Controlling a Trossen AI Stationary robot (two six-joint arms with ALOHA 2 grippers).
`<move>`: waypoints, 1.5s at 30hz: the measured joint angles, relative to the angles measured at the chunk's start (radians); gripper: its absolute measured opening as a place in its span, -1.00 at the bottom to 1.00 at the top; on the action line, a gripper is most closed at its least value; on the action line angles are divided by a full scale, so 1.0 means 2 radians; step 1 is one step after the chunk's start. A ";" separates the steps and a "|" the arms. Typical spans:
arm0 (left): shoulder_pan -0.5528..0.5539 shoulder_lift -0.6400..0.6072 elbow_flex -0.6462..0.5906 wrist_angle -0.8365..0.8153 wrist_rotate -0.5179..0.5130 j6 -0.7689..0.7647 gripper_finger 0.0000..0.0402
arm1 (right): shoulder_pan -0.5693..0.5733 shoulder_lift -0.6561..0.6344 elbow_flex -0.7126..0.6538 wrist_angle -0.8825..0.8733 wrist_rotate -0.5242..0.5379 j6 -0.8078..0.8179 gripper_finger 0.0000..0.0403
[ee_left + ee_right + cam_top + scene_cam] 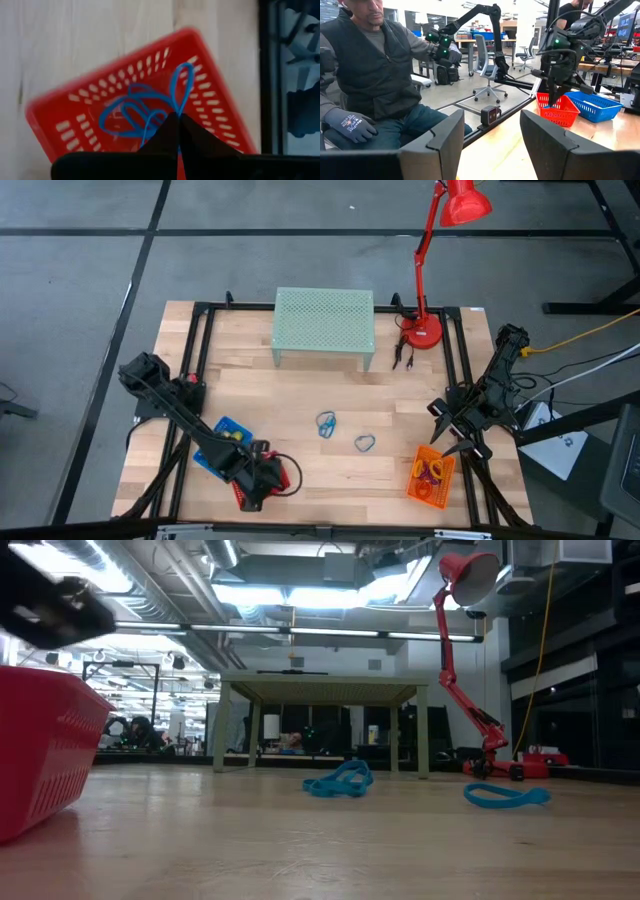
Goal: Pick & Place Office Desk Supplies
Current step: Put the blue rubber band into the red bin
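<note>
The left gripper [178, 131], fingers pressed together over the red basket [210, 85], holds a blue clip [177, 85]; next it must open to drop it

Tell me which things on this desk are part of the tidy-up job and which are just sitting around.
Part of the job:
blue clip loops on the table
blue loops in the red basket
rings in the orange basket
yellow pieces in the blue basket

Just there:
red desk lamp
green mesh stand

Two blue clip loops [326, 424] [364, 443] flat mid-table, apart.
</note>
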 joint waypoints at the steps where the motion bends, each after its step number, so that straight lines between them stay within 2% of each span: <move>1: -0.002 0.000 -0.005 0.001 -0.002 -0.010 -0.99 | 0.000 0.000 0.000 0.000 0.000 0.000 -0.03; 9: -0.004 -0.001 -0.011 -0.005 -0.038 -0.025 -0.87 | 0.000 0.000 0.000 0.000 0.000 0.000 -0.03; 18: -0.001 -0.001 -0.011 -0.008 -0.051 -0.035 -0.47 | 0.000 0.000 0.000 0.000 0.000 0.000 -0.04; 25: 0.007 -0.035 -0.011 -0.007 -0.140 0.029 -0.29 | 0.000 0.000 0.000 0.000 0.000 0.000 -0.04; 29: 0.038 -0.057 -0.011 0.013 -0.196 0.071 -0.29 | 0.000 0.000 0.000 0.000 0.000 0.000 -0.04; 31: 0.062 -0.059 -0.011 0.041 -0.205 0.108 -0.29 | 0.000 0.000 0.000 0.000 0.000 0.000 -0.04; 35: 0.127 -0.049 -0.010 0.092 -0.175 0.166 -0.29 | 0.000 0.000 0.000 0.000 0.000 0.000 -0.04; 39: 0.191 -0.022 -0.011 0.106 -0.163 0.191 -0.29 | 0.000 0.000 0.000 0.000 0.000 0.000 -0.04; 45: 0.253 0.025 -0.011 0.149 -0.083 0.218 -0.29 | 0.000 0.000 0.000 0.000 0.000 0.000 -0.04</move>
